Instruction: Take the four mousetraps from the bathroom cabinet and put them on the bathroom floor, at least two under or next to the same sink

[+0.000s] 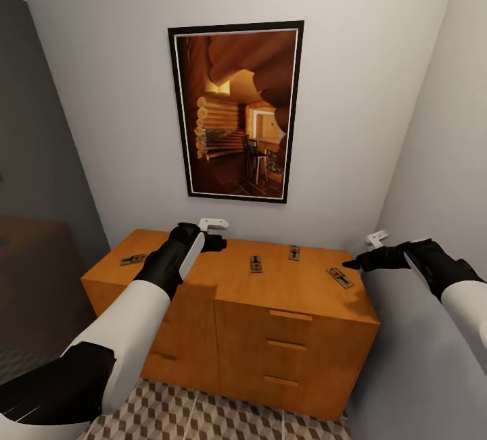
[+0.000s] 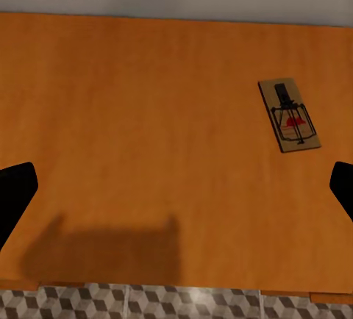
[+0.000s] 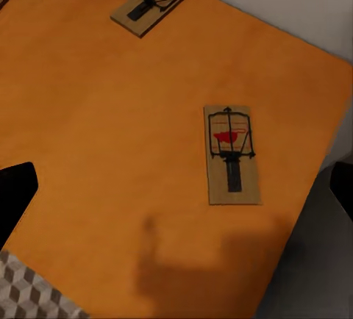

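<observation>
Four mousetraps lie flat on the smooth top of the orange-brown cabinet (image 1: 297, 332): one at the left end (image 1: 133, 259), one mid-top (image 1: 256, 263), one nearer the wall (image 1: 293, 252), and one by the right end (image 1: 340, 278). My left gripper (image 1: 215, 242) hovers open over the top, left of the mid-top trap (image 2: 290, 115), holding nothing. My right gripper (image 1: 350, 265) hovers open just beyond the right-end trap (image 3: 232, 154), with another trap (image 3: 151, 3) farther along. Dark fingertips (image 2: 15, 194) (image 3: 15, 194) sit wide apart at the wrist views' edges.
A large framed picture (image 1: 235, 112) hangs on the pale wall above the cabinet. Small white parts of my grippers show near the top's back edge. A grey wall closes in on the right. Cube-patterned floor tiles (image 1: 203, 420) lie before the drawers.
</observation>
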Robot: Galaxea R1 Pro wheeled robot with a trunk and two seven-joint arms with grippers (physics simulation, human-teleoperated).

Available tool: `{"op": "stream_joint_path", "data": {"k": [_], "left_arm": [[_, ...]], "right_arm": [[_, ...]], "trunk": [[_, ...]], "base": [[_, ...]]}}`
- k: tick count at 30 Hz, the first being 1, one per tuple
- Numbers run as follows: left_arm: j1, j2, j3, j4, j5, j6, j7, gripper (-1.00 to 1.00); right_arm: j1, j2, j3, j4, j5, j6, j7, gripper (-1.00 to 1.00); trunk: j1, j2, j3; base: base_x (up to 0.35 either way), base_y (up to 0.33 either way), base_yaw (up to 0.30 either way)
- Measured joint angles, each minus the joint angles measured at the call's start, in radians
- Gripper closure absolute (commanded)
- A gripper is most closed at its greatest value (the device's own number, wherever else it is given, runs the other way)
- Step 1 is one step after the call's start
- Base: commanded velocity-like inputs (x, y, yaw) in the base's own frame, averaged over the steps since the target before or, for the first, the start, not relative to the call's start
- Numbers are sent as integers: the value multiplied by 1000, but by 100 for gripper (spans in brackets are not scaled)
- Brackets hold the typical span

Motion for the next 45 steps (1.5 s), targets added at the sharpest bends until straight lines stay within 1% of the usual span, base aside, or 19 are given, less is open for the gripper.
{"op": "stream_joint_path", "data": {"k": [4, 9, 10, 18, 24, 33, 45], "left_arm": [[0, 0, 0, 0, 0, 0, 0, -100], [0, 0, 0, 0, 0, 0, 0, -100], [0, 0, 0, 0, 0, 0, 0, -100], [0, 0, 0, 0, 0, 0, 0, -100], [0, 0, 0, 0, 0, 0, 0, -100], [0, 0, 0, 0, 0, 0, 0, -100], [0, 0, 0, 0, 0, 0, 0, -100]], "right_arm": [[0, 0, -1, 0, -1, -1, 18, -100], [0, -3, -4, 0, -2, -2, 22, -100], [0, -10, -5, 0, -4, -10, 8, -100], [0, -15, -5, 0, -5, -32, -20, -100], [0, -15, -6, 0, -6, -35, -25, -100], [0, -15, -5, 0, -6, -36, -26, -100], [0, -15, -5, 0, -5, -36, -26, -100]], "trunk": [[0, 0, 0], [0, 0, 0], [0, 0, 0], [0, 0, 0], [0, 0, 0], [0, 0, 0], [0, 0, 0]], "base": [[0, 0, 0], [0, 0, 0], [0, 0, 0], [0, 0, 0], [39, 0, 0], [162, 0, 0], [28, 0, 0]]}}
